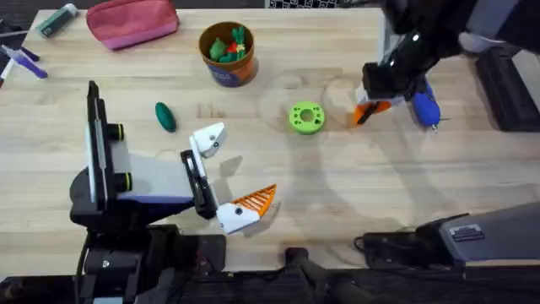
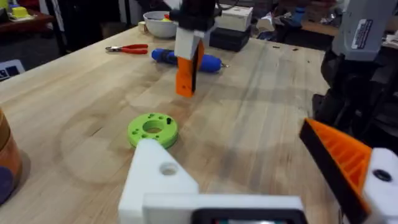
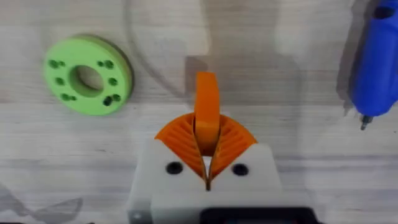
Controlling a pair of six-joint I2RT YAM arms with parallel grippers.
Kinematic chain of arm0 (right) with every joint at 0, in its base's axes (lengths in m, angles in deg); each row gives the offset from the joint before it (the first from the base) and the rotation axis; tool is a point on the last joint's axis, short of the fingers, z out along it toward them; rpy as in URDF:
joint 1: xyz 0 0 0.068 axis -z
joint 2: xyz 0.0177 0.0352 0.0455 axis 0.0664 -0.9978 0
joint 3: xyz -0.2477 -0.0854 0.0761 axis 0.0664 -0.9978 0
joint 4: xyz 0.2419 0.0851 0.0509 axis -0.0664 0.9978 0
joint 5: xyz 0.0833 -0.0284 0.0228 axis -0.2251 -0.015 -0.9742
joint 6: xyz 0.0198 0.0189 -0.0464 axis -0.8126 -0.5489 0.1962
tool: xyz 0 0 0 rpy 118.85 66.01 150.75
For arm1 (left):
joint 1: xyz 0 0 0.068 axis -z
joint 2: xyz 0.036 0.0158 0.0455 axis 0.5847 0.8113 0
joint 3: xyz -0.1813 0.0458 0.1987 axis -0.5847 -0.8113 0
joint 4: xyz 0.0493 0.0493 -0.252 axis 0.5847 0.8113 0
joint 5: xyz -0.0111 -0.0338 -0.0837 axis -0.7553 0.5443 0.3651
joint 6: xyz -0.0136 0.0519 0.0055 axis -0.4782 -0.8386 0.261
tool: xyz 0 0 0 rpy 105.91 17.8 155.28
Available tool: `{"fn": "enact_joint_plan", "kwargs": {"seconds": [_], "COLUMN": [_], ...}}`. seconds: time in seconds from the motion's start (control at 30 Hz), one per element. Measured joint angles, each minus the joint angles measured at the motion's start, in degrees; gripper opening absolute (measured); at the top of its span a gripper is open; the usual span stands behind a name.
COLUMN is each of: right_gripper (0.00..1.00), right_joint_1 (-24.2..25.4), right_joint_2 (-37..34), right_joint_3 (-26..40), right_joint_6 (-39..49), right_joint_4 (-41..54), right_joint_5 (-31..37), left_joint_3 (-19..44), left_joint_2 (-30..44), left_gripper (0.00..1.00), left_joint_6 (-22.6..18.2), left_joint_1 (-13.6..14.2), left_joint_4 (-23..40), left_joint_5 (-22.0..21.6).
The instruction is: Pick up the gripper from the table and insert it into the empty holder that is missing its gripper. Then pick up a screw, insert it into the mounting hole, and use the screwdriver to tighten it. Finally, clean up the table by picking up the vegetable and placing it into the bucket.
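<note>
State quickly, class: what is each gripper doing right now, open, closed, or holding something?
Left gripper: open, holding nothing; one finger base lacks its orange tip.
Right gripper: closed on the small orange gripper.

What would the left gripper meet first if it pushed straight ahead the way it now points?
Probably the green ring-shaped disc, which lies on the table just ahead of the left gripper's bare white holder. Farther along stands the right gripper, shut on the orange gripper. Depth is uncertain.
</note>
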Motion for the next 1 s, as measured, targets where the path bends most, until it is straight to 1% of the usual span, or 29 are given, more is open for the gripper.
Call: {"fn": "enact_joint_plan", "kwargs": {"seconds": [0.1, 0.3, 0.53, 0.63, 0.7, 0.8, 0.9, 1.0], "right_gripper": [0.014, 0.014, 0.013, 0.013, 0.013, 0.013, 0.013, 0.013], "right_joint_1": [-0.3, -1.7, -4.9, -6.3, -7.6, -8.7, -8.8, -8.8], "right_joint_2": [3.1, 13.4, 23.3, 27.9, 32.2, 38.0, 41.7, 43.2], "right_joint_3": [1.4, 2.5, 2.5, 1.1, -2.4, -9.9, -18.2, -26.2], "right_joint_6": [-1.3, -4.6, -9.6, -11.8, -12.9, -13.8, -14.4, -15.9], "right_joint_4": [0.0, 0.1, 0.3, -2.2, -6.8, -15.0, -23.0, -31.0], "right_joint_5": [-0.7, -3.9, -5.0, -5.2, -5.9, -9.1, -14.4, -21.2], "left_joint_3": [0.0, 0.0, 0.0, 0.0, 0.0, 0.0, 0.0, 0.0], "left_joint_2": [0.0, 0.0, 0.0, 0.0, 0.0, 0.0, 0.0, 0.0], "left_gripper": [0.985, 0.985, 0.986, 0.985, 0.986, 0.985, 0.985, 0.985], "left_joint_6": [0.0, 0.0, 0.0, 0.0, 0.0, 0.0, 0.0, 0.0], "left_joint_1": [0.0, 0.0, 0.0, 0.0, 0.0, 0.0, 0.0, 0.0], "left_joint_4": [0.0, 0.0, 0.0, 0.0, 0.0, 0.0, 0.0, 0.0], "left_joint_5": [0.0, 0.0, 0.0, 0.0, 0.0, 0.0, 0.0, 0.0]}}
